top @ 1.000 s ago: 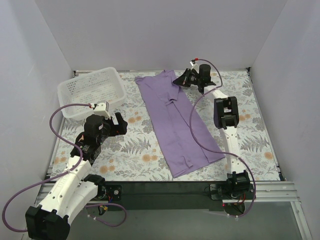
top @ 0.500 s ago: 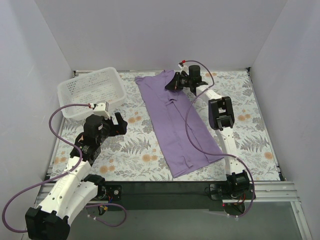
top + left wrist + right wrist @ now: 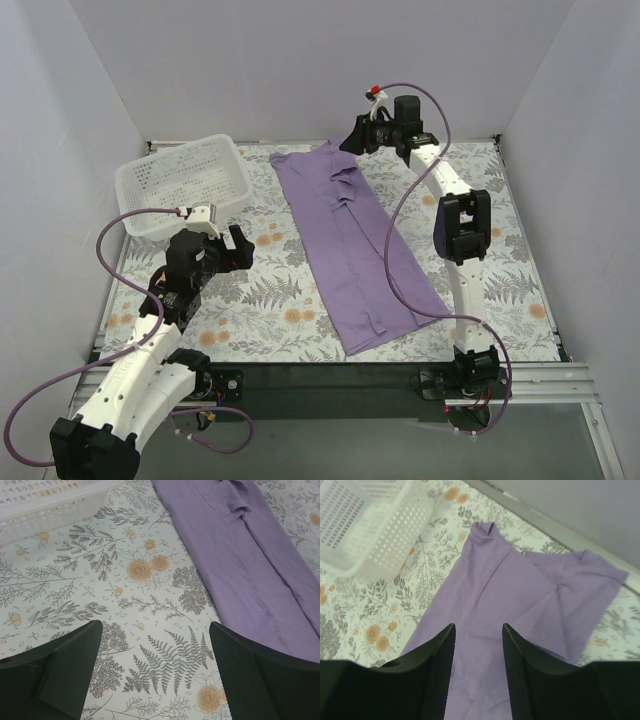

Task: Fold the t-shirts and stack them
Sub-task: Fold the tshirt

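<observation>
Top external view, starting at the near edge: the t-shirt (image 3: 347, 250) lies flat on the flower-patterned table (image 3: 510, 270), folded lengthwise into a long lavender strip. Its near end sits right of centre, close to the table's front edge. From there the strip slants away and leftward to the far edge, where it broadens into a looser, creased end.

The left gripper (image 3: 243, 252) hangs over bare table to the left of the strip's middle stretch, near it but apart. In the left wrist view its two dark fingers (image 3: 65, 675) are spread wide with nothing between them, only printed cloth below. The shirt's long edge passes to the right of that gap and touches neither finger.

Farther off on the left, a white perforated basket (image 3: 180, 180) stands toward the far left corner, beside the shirt's broad end but not touching it.

Farthest out, the right gripper (image 3: 352, 138) hovers above the shirt's far end on an outstretched arm. The right wrist view shows its fingers (image 3: 437, 675) a moderate way apart, not wide, and gripping nothing. Purple fabric shows through the gap, lying lower on the table and clear of the fingertips. That broad end lies directly beneath the gripper, with a flap folded over toward the right of that view.
</observation>
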`<state>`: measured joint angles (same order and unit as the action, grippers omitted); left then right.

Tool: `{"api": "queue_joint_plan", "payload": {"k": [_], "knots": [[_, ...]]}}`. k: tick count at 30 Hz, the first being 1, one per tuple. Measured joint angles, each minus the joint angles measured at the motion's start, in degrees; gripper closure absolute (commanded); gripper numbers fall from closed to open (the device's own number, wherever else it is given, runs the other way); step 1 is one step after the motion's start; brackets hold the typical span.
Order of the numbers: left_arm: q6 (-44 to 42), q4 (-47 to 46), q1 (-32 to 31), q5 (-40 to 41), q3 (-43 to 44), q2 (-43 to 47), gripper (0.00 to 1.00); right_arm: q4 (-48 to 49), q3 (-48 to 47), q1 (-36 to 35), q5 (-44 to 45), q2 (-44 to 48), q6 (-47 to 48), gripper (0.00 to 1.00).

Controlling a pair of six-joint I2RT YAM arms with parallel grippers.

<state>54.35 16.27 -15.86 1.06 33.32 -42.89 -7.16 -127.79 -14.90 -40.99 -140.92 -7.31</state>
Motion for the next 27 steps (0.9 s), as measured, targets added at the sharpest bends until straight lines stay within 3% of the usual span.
{"api": "queue_joint_plan", "payload": {"k": [8, 27], "knots": [[0.0, 0.0, 0.0, -0.11, 0.0, 0.31, 0.12, -0.66, -0.02, 2.64, 2.58, -0.2, 3.1, 0.49], [0.02, 0.0, 0.0, -0.44, 0.0, -0.02, 0.12, -3.45, -2.51, -1.46, 10.03, -7.93, 4.72, 0.5]]}}
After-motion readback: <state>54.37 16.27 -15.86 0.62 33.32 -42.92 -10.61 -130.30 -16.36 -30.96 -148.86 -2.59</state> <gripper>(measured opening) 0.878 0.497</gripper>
